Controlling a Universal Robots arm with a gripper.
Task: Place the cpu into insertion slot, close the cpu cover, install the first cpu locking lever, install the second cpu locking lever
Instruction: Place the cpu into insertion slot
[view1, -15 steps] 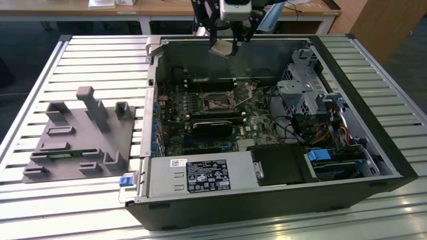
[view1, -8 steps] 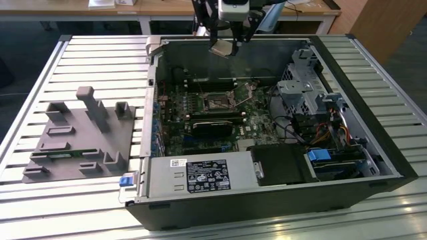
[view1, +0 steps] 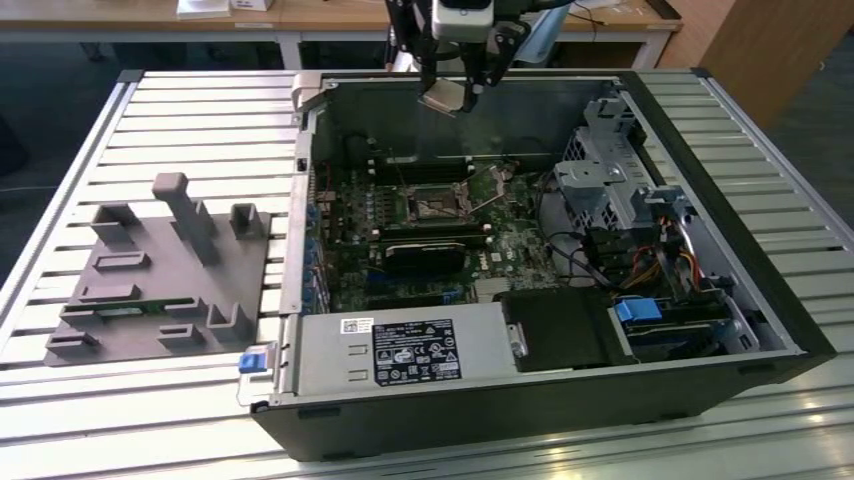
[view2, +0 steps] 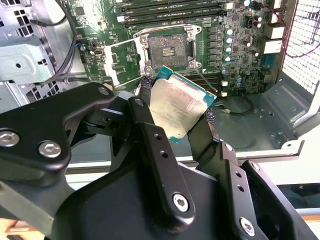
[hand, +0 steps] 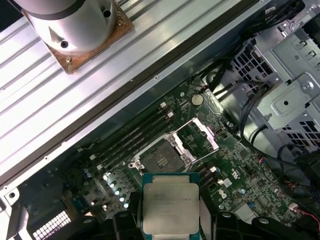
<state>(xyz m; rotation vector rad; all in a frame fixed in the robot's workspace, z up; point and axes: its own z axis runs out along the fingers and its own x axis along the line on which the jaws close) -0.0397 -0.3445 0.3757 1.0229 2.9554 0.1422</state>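
The gripper is closed partway on the cpu. Its two black fingers pinch opposite edges of the chip. The cpu is a flat square with a dull, scuffed silver lid on a thin green rim, and it is carried at a tilt. In the exterior view the cpu hangs in the air over the far side of the case, well apart from the slot.

The slot is a square black frame with a dark centre, and nothing sits in it. Its cover, a thin silvery frame with a cut-out middle, is swung open beside it, as the first wrist view also shows. A thin wire by the slot may be a locking lever, but it is too fine to be sure.

The slot sits on a green board beside long black memory connectors. The board lies in the case, a black tower on its side with the panel off. The case also holds a perforated grey metal drive cage and a grey power supply with a label.

The case rests on a ribbed aluminium table. At the exterior view's left is a matte grey fixture with blocks and posts.
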